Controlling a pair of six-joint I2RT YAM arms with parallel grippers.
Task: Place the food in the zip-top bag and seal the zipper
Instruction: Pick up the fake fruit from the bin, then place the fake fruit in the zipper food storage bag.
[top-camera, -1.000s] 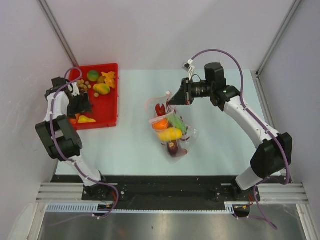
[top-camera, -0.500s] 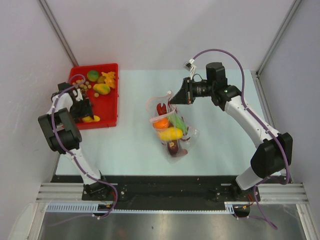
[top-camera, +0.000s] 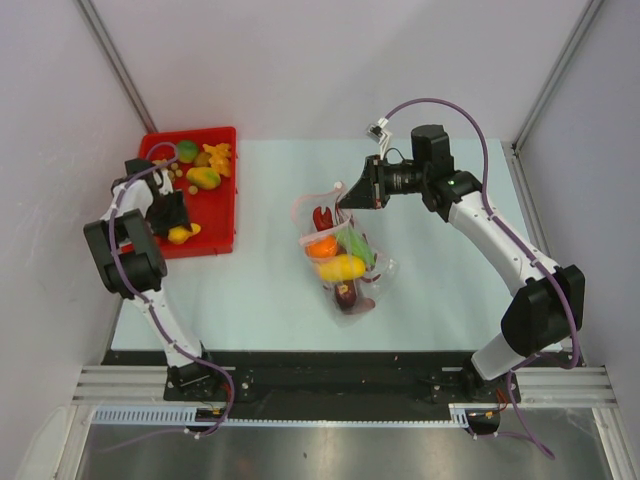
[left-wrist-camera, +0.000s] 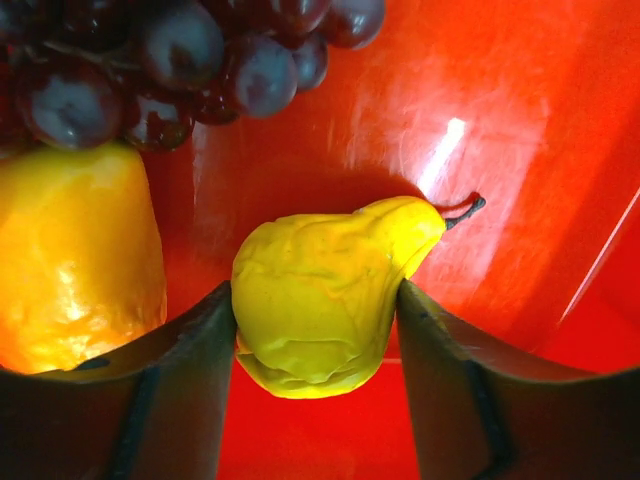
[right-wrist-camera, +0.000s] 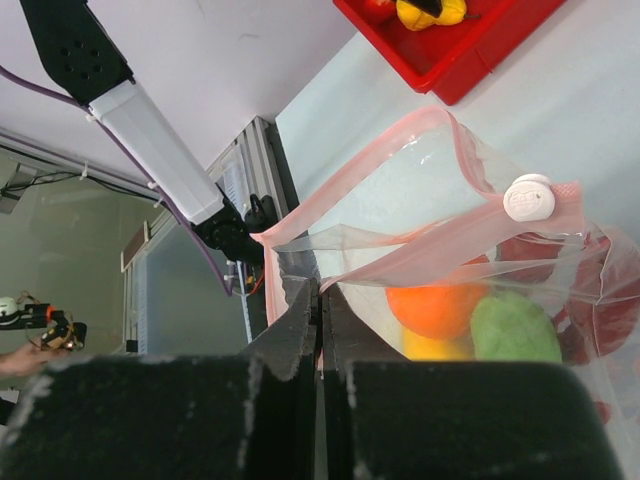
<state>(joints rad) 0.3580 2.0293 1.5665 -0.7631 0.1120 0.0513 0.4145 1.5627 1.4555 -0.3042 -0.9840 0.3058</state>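
In the tray (left-wrist-camera: 520, 150), the left tool (left-wrist-camera: 316, 300) is hemmed: a pear (left-wrist-camera: 330, 265) fills its gap, an orange fruit (left-wrist-camera: 75, 260) crowds one finger, grapes (left-wrist-camera: 180, 60) block ahead. Bare surface (top-camera: 260, 290) separates tray from bag (top-camera: 345, 262).

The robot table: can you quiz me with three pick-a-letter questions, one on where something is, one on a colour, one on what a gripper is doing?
1. Where is the yellow pear? A in a blue bowl; B in the red tray; C on the bare table.
2. What colour is the slider on the zipper? A white; B blue; C black.
3. The right gripper is: A wide open; B holding an orange; C shut on the zip-top bag edge.
Answers: B, red tray floor surrounds it; A, it shows white; C, it pinches the bag's rim.
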